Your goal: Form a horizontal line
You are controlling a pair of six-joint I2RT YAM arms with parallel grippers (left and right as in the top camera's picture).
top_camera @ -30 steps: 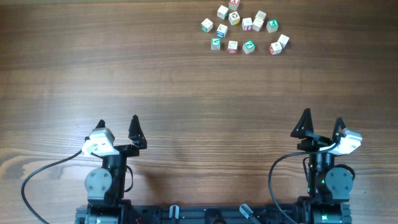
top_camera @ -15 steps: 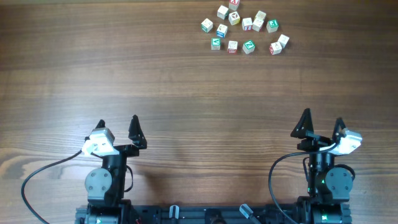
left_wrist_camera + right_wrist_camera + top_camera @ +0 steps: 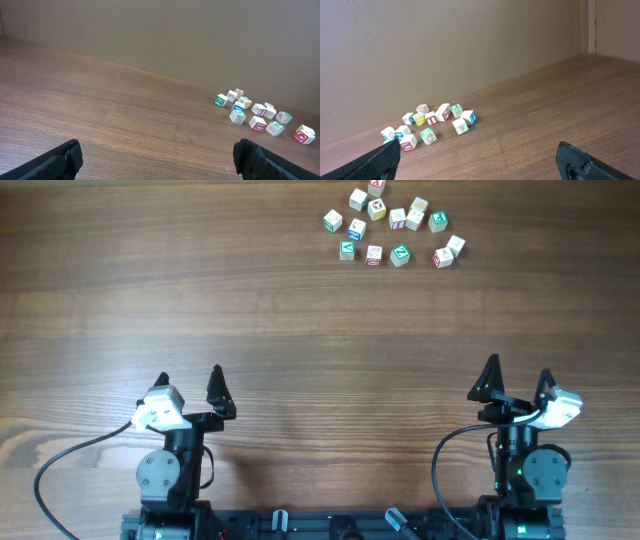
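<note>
Left claw [image 3: 190, 375] and right claw [image 3: 518, 370] spread wide and empty, letter cubes [image 3: 398, 219] far ahead.

Both claws sit at the near edge of the wooden table [image 3: 300, 330], each with its two fingers held fully apart and nothing between them. The letter cubes lie in a loose cluster well ahead of both claws, far off to the right of the left claw and somewhat to the left of the right claw. Most stand singly at odd angles. The three nearest the claws lie roughly side by side with gaps between them.
</note>
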